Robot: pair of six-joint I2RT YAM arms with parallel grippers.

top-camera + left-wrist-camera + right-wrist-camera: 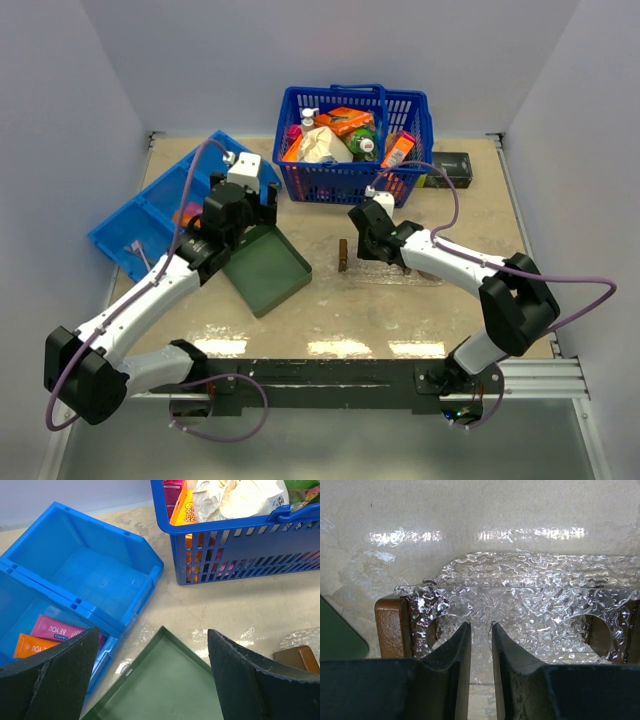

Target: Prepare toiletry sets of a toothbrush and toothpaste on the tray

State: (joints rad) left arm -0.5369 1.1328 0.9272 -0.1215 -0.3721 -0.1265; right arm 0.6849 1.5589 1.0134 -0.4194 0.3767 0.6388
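Clear plastic is being straddled by the right gripper (480, 625), its jaws standing at a narrow slit over the tray (530, 595) beside the wooden handle (390, 627); whether the rim is being pinched cannot be told. Further left, the left gripper (152, 632) is being held wide open and empty above the green tray (170, 680). Beyond it, the pink toothpaste (55, 629) and orange toothpaste (31, 645) are lying in the blue bin (145, 555), well apart from the tray. Slick, thin plastic is probably being caught at its edge only, so slipping or tilting is being risked if it is lifted.
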